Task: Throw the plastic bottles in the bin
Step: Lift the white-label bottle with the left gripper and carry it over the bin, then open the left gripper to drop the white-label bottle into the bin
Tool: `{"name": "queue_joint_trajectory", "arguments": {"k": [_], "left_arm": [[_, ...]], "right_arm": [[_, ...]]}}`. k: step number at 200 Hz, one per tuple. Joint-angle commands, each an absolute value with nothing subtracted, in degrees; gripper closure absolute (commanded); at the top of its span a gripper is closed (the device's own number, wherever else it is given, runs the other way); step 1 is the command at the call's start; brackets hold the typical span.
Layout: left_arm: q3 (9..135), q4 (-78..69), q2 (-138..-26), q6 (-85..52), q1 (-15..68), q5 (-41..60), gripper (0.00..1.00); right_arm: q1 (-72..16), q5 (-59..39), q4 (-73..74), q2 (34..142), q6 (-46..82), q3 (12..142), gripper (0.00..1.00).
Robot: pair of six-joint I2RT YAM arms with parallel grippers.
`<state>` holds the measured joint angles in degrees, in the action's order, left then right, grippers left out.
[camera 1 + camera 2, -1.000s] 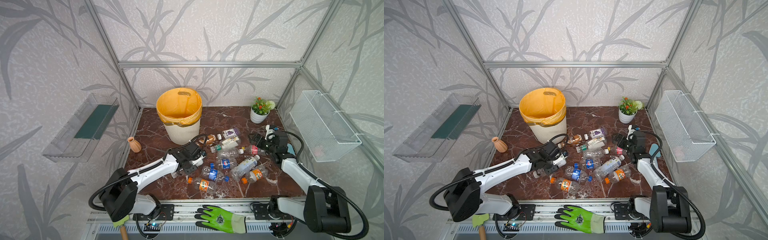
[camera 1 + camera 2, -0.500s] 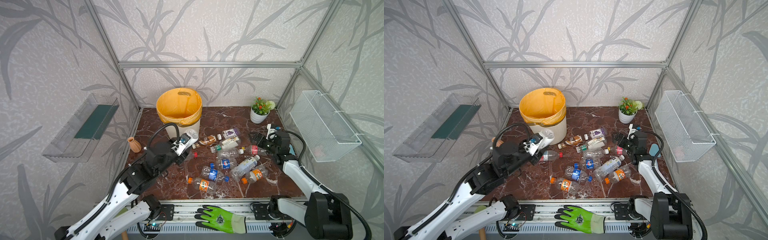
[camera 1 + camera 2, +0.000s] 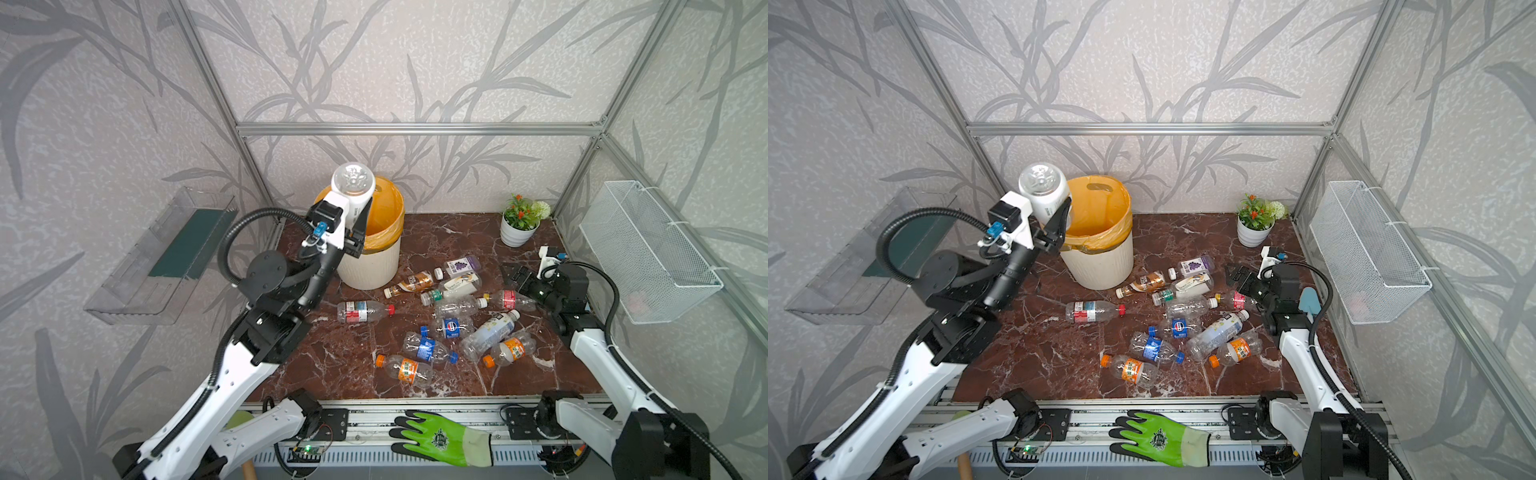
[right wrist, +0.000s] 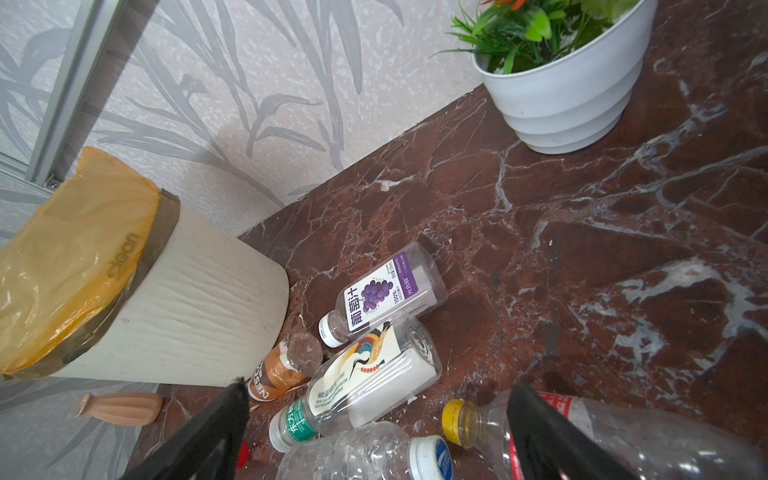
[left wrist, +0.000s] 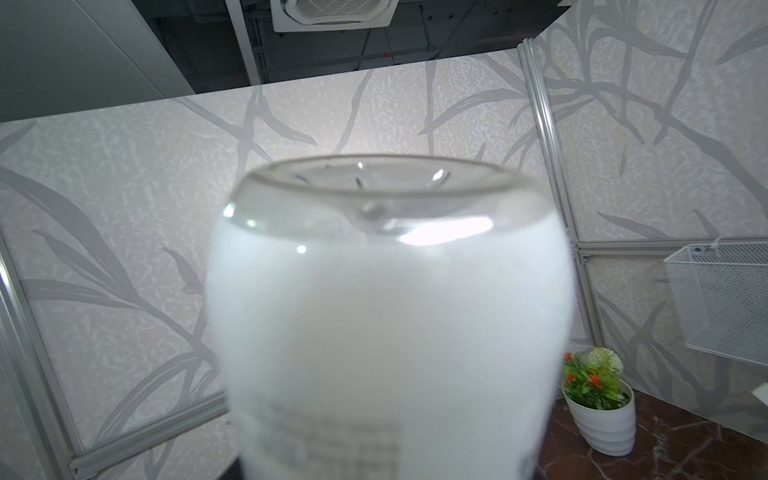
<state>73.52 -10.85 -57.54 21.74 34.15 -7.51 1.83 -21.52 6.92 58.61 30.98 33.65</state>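
Left gripper point(image 3: 353, 214) is clamped on a white-label bottle point(image 3: 352, 189), with a finger on each side of the body. The bottle points base-up and tilted, cap end down in the jaws. It is held high by the left rim of the bin point(image 3: 370, 266), not inside it. In the left wrist view the bottle point(image 5: 390, 316) fills the frame, blurred, with its clear base on top.

Right gripper point(image 3: 519, 276) is spread wide and holds nothing. It sits low at the right edge of the bottle pile. In the right wrist view one of its fingers point(image 4: 540, 432) overlaps a red-label bottle with a yellow cap point(image 4: 615, 440). I cannot tell if they touch.

The other bottles all lie on their sides on the marble table point(image 3: 332, 361):
- A red-capped bottle point(image 3: 361, 311) lies alone, nearer the bin.
- A grape juice bottle point(image 3: 461, 264), a brown coffee bottle point(image 3: 411, 283) and a crane-label bottle point(image 3: 453, 286) are clustered just right of the bin.
- A Pepsi bottle point(image 3: 451, 326), a blue-label bottle point(image 3: 428, 347) and two orange-label bottles point(image 3: 405, 369) point(image 3: 509, 349) lie toward the front.

A flower pot point(image 3: 517, 235) stands at the back right, and a green glove point(image 3: 440, 438) lies on the front rail.
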Motion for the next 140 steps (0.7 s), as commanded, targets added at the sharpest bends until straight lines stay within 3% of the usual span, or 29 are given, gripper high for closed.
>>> {"name": "queue_joint_trajectory", "arguments": {"k": [1, 14, 25, 63, 140], "left_arm": [[76.29, -13.11, -65.10, 15.62, 27.62, -3.88, 0.61], [77.59, -10.73, -69.79, 9.26, 22.84, -3.31, 0.55], [78.37, -8.48, -73.45, 4.09, 19.97, -3.25, 0.38], [82.26, -3.81, -75.87, -0.32, 17.97, -2.11, 0.02], [73.91, -3.64, -55.15, -1.40, 18.93, 3.06, 0.01]], "right_arm": [[1.91, -21.53, 4.76, 56.37, 30.15, 34.65, 0.03], [1.93, -21.77, 4.85, 56.13, 30.58, 34.47, 0.03], [1.93, -22.16, 5.03, 56.25, 30.80, 34.43, 0.03], [1.58, -20.22, 0.18, 57.08, 27.91, 36.90, 0.05], [-4.22, -16.90, -0.76, 62.27, 29.51, 39.92, 0.05]]}}
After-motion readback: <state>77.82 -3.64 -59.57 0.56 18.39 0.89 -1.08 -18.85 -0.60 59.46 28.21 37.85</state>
